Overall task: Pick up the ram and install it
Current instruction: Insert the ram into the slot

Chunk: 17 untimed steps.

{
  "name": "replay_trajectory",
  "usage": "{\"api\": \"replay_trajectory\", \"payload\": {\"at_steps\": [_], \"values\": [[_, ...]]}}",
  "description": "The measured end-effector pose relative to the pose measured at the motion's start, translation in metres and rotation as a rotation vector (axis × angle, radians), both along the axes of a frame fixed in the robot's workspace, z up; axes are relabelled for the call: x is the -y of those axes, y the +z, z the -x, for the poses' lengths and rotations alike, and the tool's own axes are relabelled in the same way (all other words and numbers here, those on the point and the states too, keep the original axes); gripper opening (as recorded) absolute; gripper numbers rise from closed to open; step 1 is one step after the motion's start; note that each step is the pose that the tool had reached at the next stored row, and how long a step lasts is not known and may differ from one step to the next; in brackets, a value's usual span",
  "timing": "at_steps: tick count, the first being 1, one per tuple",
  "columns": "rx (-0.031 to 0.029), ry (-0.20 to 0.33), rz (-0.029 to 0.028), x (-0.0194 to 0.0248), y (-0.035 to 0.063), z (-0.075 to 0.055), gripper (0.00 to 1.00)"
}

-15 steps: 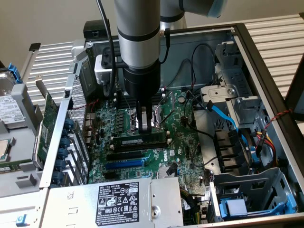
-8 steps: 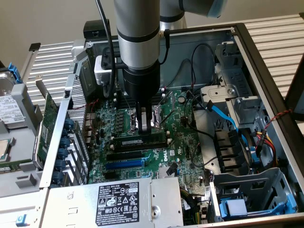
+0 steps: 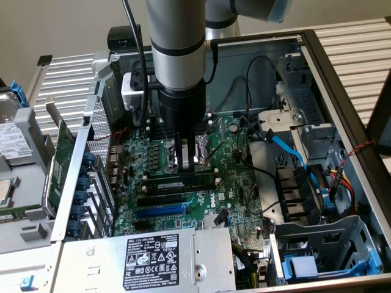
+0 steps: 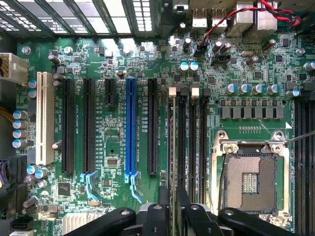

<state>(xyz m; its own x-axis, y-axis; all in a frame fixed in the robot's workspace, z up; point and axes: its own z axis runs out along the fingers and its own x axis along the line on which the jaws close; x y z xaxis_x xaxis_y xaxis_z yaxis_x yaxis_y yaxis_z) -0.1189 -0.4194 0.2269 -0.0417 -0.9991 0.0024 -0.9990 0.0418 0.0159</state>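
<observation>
**Fingers standing directly over the ram in its slot**

The gripper [image 3: 189,157] is hanging vertically inside the open computer case [image 3: 342,97], poised above the motherboard [image 3: 238,177]. The ram [image 3: 179,181] is lying immediately below the fingers [image 3: 175,154], its long axis running across the exterior view from left to right, parallel to the black expansion slots [image 3: 160,198] and the blue slot [image 3: 160,210] just nearer the camera. The stick is appearing edge-up, seated in or resting along a memory slot, and the fingers are meeting it near its middle, slightly toward the exterior view's right of centre.

In the wrist view, the ram [image 4: 171,147] is showing as a thin edge running straight away from the gripper [image 4: 171,216], beside the neighbouring memory slots [image 4: 192,142] and next to the open CPU socket [image 4: 251,179]. The two fingers are standing close together, either side of that edge, so they are judged to be closing on or pressing the ram; whether they are actually clamping it cannot be told for certain. The power supply [image 3: 159,259] is sitting in the foreground, well apart from the work.
</observation>
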Motion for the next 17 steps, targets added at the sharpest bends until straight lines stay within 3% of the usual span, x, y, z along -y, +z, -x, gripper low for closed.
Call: {"api": "replay_trajectory", "payload": {"at_steps": [3, 17], "values": [[0.0001, 0.000, -0.0001, 0.0000, 0.0001, 0.0000, 0.33], [0.0001, 0.000, -0.0001, 0.0000, 0.0090, 0.0049, 0.33]]}}
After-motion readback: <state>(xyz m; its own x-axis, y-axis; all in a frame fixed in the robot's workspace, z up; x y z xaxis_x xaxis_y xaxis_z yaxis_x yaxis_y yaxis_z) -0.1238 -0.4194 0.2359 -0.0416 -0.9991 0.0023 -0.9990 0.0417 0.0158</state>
